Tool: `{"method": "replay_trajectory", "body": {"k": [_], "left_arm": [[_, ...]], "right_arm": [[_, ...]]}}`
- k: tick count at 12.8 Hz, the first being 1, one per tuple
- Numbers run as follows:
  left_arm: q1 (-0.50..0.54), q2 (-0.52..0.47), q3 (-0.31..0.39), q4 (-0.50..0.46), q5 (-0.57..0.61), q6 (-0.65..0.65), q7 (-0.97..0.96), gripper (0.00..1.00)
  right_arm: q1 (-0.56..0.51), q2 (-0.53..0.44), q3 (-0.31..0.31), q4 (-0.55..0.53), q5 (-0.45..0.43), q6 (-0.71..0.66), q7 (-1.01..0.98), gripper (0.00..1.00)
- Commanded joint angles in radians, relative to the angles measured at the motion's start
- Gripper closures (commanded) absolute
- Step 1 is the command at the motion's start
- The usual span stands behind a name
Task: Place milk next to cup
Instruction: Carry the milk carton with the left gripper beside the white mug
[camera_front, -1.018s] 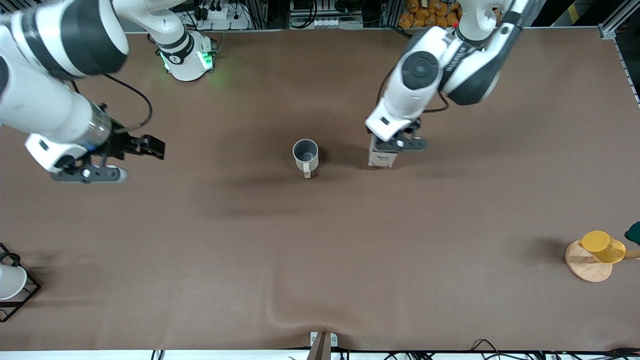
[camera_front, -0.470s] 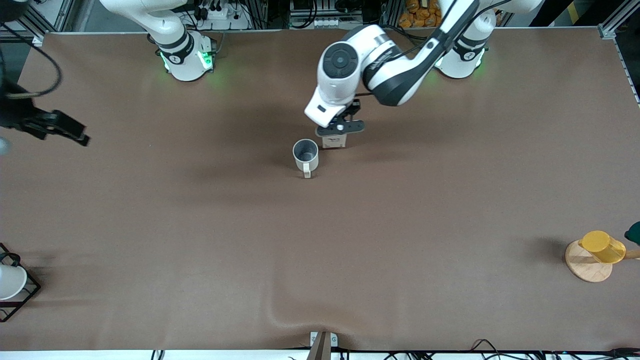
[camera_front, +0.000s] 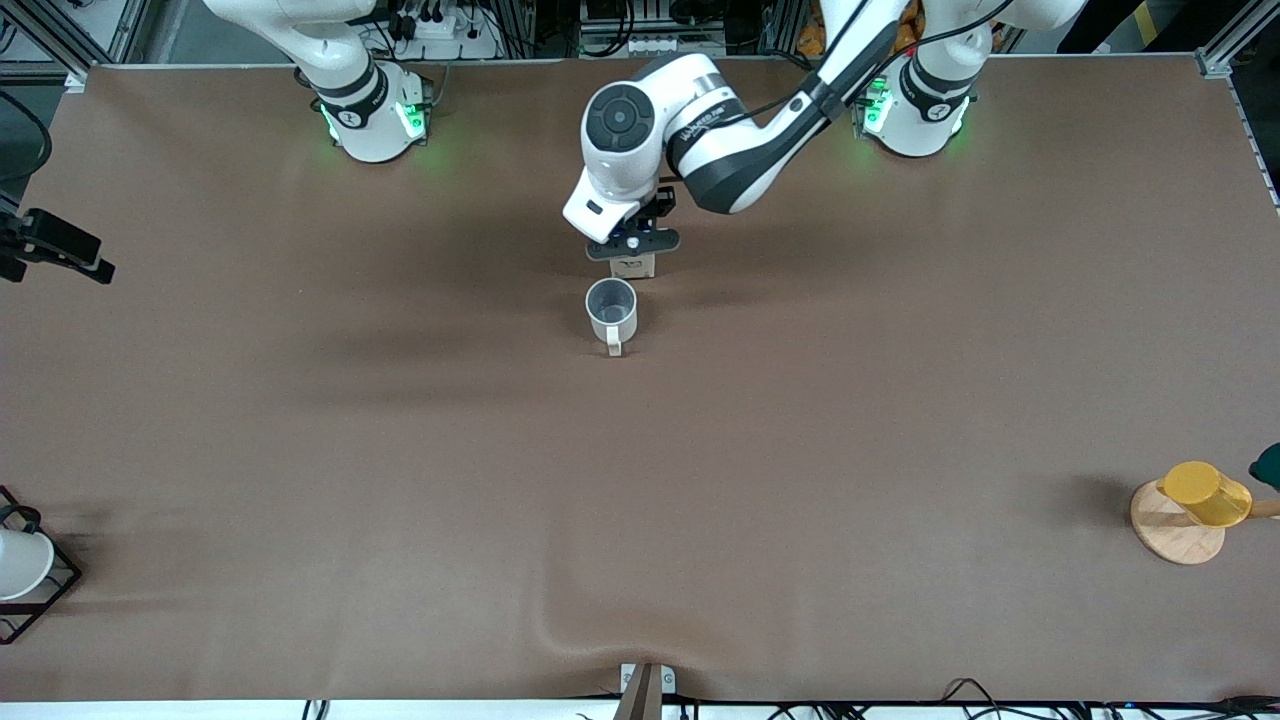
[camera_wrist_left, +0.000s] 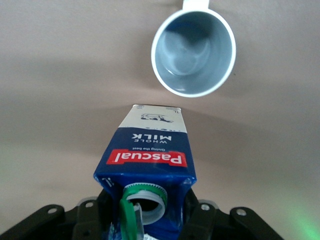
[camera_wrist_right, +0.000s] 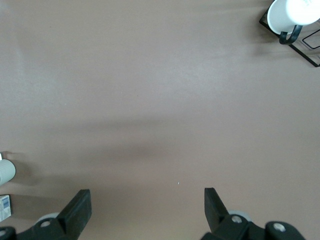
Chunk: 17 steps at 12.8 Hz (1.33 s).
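Observation:
The milk (camera_front: 634, 266) is a dark-blue carton with a red band and an open green cap. My left gripper (camera_front: 633, 243) is shut on its top and holds it upright just beside the cup (camera_front: 611, 308), on the side toward the robots' bases. I cannot tell whether the carton's base touches the table. In the left wrist view the milk (camera_wrist_left: 147, 160) stands between the fingers (camera_wrist_left: 200, 220), a small gap from the white, grey-lined cup (camera_wrist_left: 193, 52). My right gripper (camera_wrist_right: 147, 200) is open and empty over the table's edge at the right arm's end (camera_front: 55, 250).
A white cup in a black wire rack (camera_front: 20, 565) stands near the front corner at the right arm's end; it also shows in the right wrist view (camera_wrist_right: 292, 15). A yellow cup on a wooden disc (camera_front: 1195, 500) stands at the left arm's end.
My left gripper carried the milk from the left arm's side of the cup round to its base side. My right arm drew back toward its end of the table.

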Motion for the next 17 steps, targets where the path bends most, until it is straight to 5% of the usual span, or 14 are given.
{"method": "replay_trajectory", "body": {"k": [1, 15, 17], "left_arm": [[-0.025, 0.034, 0.008, 0.06, 0.067, -0.009, -0.03, 0.55], [-0.051, 0.091, 0.01, 0.132, 0.118, 0.006, -0.069, 0.54], [-0.051, 0.093, 0.01, 0.132, 0.12, 0.006, -0.067, 0.44]], "right_arm": [[-0.014, -0.014, 0.021, -0.007, -0.001, -0.01, 0.049, 0.0], [0.017, -0.001, 0.017, 0.034, -0.007, -0.023, 0.12, 0.0], [0.018, -0.001, 0.015, 0.034, -0.008, -0.027, 0.124, 0.0]]}}
